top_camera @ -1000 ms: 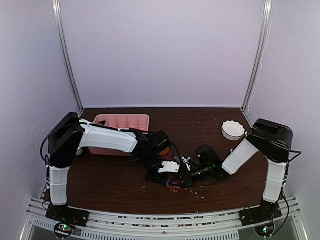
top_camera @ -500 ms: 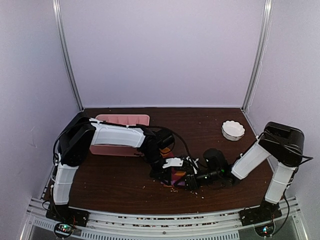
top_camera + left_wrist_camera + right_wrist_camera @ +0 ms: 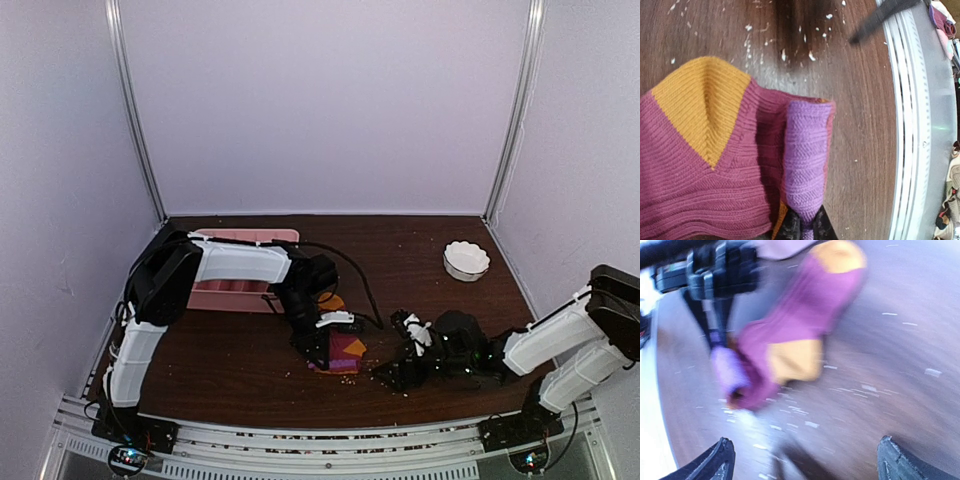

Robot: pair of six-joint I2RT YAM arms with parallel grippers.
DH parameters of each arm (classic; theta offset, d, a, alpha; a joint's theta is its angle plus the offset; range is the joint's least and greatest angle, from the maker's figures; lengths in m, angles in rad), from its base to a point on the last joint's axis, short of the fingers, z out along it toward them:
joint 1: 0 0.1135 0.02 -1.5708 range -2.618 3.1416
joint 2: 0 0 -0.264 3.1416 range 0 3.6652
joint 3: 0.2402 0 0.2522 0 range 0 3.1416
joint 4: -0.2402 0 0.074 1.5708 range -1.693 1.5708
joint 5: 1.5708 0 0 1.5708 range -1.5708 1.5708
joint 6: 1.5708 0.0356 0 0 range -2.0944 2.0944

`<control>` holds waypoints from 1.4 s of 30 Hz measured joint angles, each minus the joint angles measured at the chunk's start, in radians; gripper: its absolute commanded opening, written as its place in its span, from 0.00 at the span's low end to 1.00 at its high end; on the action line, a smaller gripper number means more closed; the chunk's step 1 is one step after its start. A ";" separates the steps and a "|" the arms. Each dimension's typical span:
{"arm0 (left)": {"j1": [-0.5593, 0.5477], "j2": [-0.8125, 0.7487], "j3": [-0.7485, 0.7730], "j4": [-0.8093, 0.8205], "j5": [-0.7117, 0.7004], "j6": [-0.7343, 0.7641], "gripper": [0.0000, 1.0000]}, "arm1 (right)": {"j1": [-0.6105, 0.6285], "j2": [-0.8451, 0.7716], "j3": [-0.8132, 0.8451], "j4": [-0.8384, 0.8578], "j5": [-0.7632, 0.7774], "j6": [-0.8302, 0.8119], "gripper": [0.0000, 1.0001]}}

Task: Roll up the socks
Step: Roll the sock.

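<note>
right fingers (image 3: 715, 462) pulled back from socks (image 3: 347, 349)

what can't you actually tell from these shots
Sock count: the socks run off the left wrist view's left and bottom edges; overhead the left hand covers part.
Right wrist view: motion blur smears the fabric's texture.
Pink tray compartments: left arm hides most, overhead.
White bowl contents: too small overhead.

Soft, even light from overhead, walls (image 3: 320, 100) washed pale lilac, shadows faint. The right wrist view smears with motion, the socks (image 3: 790, 345) fuzzy. The left wrist view is crisp; its rail (image 3: 912, 125) at three o'clock bows and gleams.
</note>
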 measured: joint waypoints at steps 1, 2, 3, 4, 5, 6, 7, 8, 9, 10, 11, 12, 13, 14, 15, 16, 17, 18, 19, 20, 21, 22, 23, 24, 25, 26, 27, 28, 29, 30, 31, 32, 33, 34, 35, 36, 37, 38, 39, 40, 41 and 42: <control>0.003 0.001 0.000 -0.011 0.003 0.005 0.07 | 0.001 -0.032 -0.016 -0.014 0.040 0.000 1.00; 0.006 0.002 0.000 -0.023 0.005 0.010 0.07 | 0.001 -0.074 -0.039 -0.018 0.084 0.003 1.00; 0.007 0.002 0.000 -0.034 0.005 0.016 0.07 | 0.001 -0.121 -0.065 -0.013 0.129 0.014 0.99; 0.008 0.002 0.001 -0.044 0.004 0.022 0.07 | 0.001 -0.174 -0.097 0.007 0.180 0.031 0.99; 0.008 0.003 0.001 -0.055 0.003 0.028 0.07 | 0.001 -0.212 -0.125 0.031 0.225 0.059 1.00; 0.008 0.003 0.001 -0.063 0.002 0.033 0.07 | 0.001 -0.253 -0.158 0.069 0.276 0.101 0.99; 0.008 0.004 0.002 -0.069 0.002 0.036 0.07 | 0.001 -0.288 -0.187 0.097 0.319 0.135 0.99; 0.008 0.008 0.009 -0.080 0.000 0.040 0.08 | 0.000 -0.306 -0.198 0.108 0.338 0.147 1.00; 0.008 0.015 0.021 -0.091 -0.001 0.042 0.08 | -0.003 -0.322 -0.201 0.105 0.359 0.150 0.99; 0.008 0.025 0.037 -0.104 -0.001 0.043 0.08 | -0.001 -0.330 -0.196 0.101 0.367 0.140 1.00; 0.008 0.035 0.055 -0.119 -0.001 0.045 0.08 | 0.005 -0.333 -0.184 0.095 0.373 0.122 1.00; 0.008 0.047 0.075 -0.137 0.000 0.047 0.08 | 0.024 -0.333 -0.164 0.083 0.380 0.091 0.98; 0.007 0.066 0.106 -0.163 0.000 0.049 0.08 | 0.049 -0.331 -0.150 0.075 0.389 0.068 0.95; 0.006 0.081 0.129 -0.178 0.000 0.050 0.08 | 0.078 -0.329 -0.136 0.067 0.397 0.039 0.92; 0.006 0.103 0.166 -0.202 0.001 0.051 0.08 | 0.118 -0.320 -0.119 0.055 0.404 0.011 0.87; 0.005 0.129 0.206 -0.228 0.003 0.054 0.08 | 0.164 -0.304 -0.102 0.046 0.407 -0.026 0.83; 0.005 0.145 0.232 -0.245 0.005 0.054 0.08 | 0.202 -0.285 -0.090 0.042 0.407 -0.056 0.80; 0.005 0.160 0.257 -0.262 0.005 0.054 0.08 | 0.242 -0.265 -0.084 0.039 0.404 -0.090 0.77; 0.004 0.171 0.276 -0.277 0.006 0.054 0.08 | 0.274 -0.245 -0.082 0.039 0.401 -0.117 0.74; 0.004 0.179 0.291 -0.288 0.006 0.054 0.08 | 0.314 -0.220 -0.082 0.037 0.400 -0.148 0.71; 0.004 0.186 0.303 -0.299 0.006 0.053 0.09 | 0.355 -0.190 -0.081 0.031 0.402 -0.181 0.69; 0.004 0.190 0.309 -0.305 0.006 0.052 0.09 | 0.391 -0.161 -0.079 0.024 0.406 -0.214 0.66; 0.004 0.195 0.316 -0.312 0.007 0.049 0.09 | 0.440 -0.117 -0.068 0.005 0.412 -0.256 0.63; 0.004 0.201 0.324 -0.320 0.009 0.047 0.09 | 0.452 -0.105 -0.064 0.001 0.414 -0.272 0.60; 0.004 0.208 0.335 -0.329 0.010 0.044 0.09 | 0.473 -0.077 -0.050 -0.015 0.419 -0.305 0.58; 0.004 0.218 0.352 -0.344 0.012 0.040 0.09 | 0.482 -0.052 -0.032 -0.023 0.421 -0.341 0.56; 0.004 0.228 0.365 -0.356 0.014 0.037 0.09 | 0.487 -0.025 -0.005 -0.040 0.426 -0.379 0.54; 0.004 0.239 0.383 -0.371 0.018 0.034 0.09 | 0.488 -0.002 0.023 -0.056 0.430 -0.418 0.52; 0.004 0.248 0.397 -0.383 0.020 0.031 0.09 | 0.488 0.019 0.051 -0.068 0.432 -0.459 0.49; 0.004 0.255 0.408 -0.392 0.021 0.028 0.10 | 0.484 0.041 0.084 -0.083 0.435 -0.496 0.47; 0.004 0.259 0.415 -0.399 0.021 0.026 0.10 | 0.478 0.068 0.124 -0.097 0.434 -0.541 0.44; 0.004 0.265 0.425 -0.407 0.021 0.023 0.10 | 0.470 0.090 0.156 -0.105 0.431 -0.581 0.43; 0.004 0.269 0.431 -0.414 0.021 0.022 0.10 | 0.459 0.109 0.184 -0.115 0.427 -0.613 0.42; 0.004 0.273 0.438 -0.419 0.021 0.022 0.10 | 0.442 0.131 0.216 -0.126 0.421 -0.645 0.41; 0.004 0.277 0.443 -0.425 0.022 0.020 0.10 | 0.426 0.149 0.237 -0.130 0.418 -0.673 0.40; 0.004 0.280 0.449 -0.430 0.023 0.020 0.10 | 0.409 0.167 0.260 -0.141 0.411 -0.697 0.40; 0.005 0.283 0.454 -0.434 0.024 0.020 0.11 | 0.389 0.185 0.283 -0.154 0.399 -0.727 0.40; 0.005 0.286 0.457 -0.438 0.027 0.020 0.11 | 0.374 0.200 0.299 -0.166 0.393 -0.747 0.39; 0.005 0.288 0.460 -0.441 0.030 0.020 0.12 | 0.359 0.214 0.317 -0.178 0.385 -0.766 0.39; 0.006 0.292 0.463 -0.446 0.035 0.021 0.12 | 0.344 0.228 0.334 -0.191 0.373 -0.785 0.39; 0.007 0.294 0.465 -0.449 0.039 0.024 0.13 | 0.331 0.243 0.352 -0.203 0.365 -0.802 0.38; 0.008 0.294 0.465 -0.452 0.042 0.027 0.13 | 0.321 0.252 0.363 -0.214 0.354 -0.813 0.38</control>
